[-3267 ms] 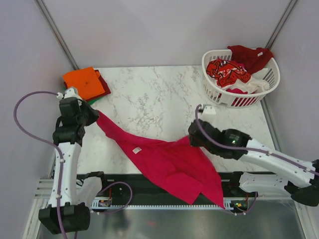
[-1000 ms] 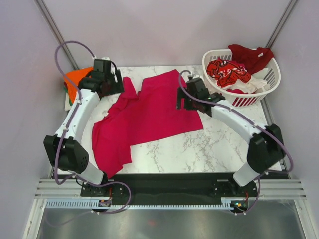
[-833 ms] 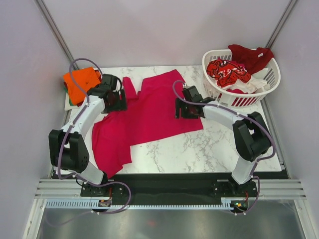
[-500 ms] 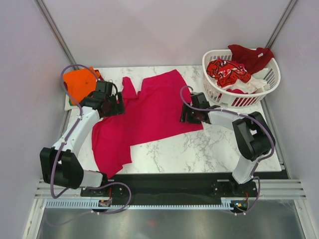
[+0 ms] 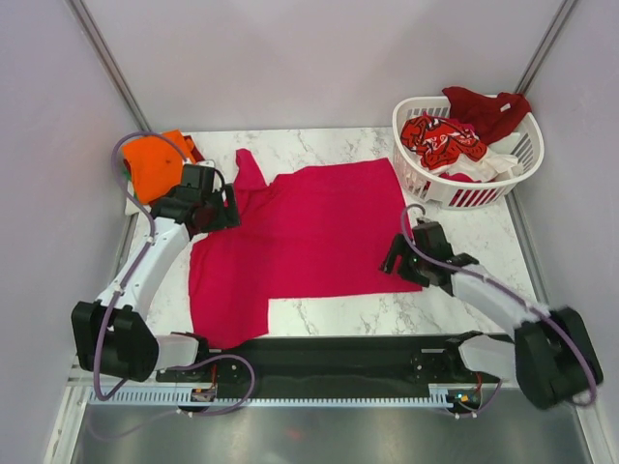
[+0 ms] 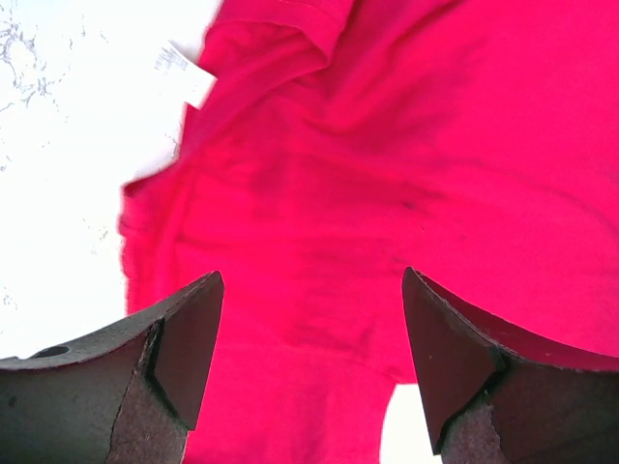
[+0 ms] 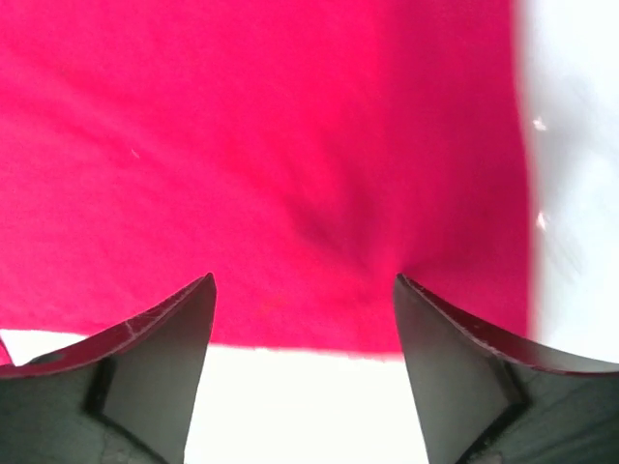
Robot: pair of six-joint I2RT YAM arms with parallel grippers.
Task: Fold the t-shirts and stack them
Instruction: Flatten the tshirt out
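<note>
Magenta t-shirt (image 5: pixel 319 227) lies wider and flatter on the desk (image 5: pixel 338 311) than a second ago. Left gripper (image 6: pixel 309 290) and right gripper (image 7: pixel 302 290) both gape, unladen. Spreading looks unfinished; more straightening next.

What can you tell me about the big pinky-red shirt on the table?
The magenta t-shirt is plain soft cloth, spread nearly flat on the marble table, lightly wrinkled. One sleeve pokes toward the back, and a white tag shows. The open left gripper is over its left edge, the open right gripper over its near right corner.
</note>
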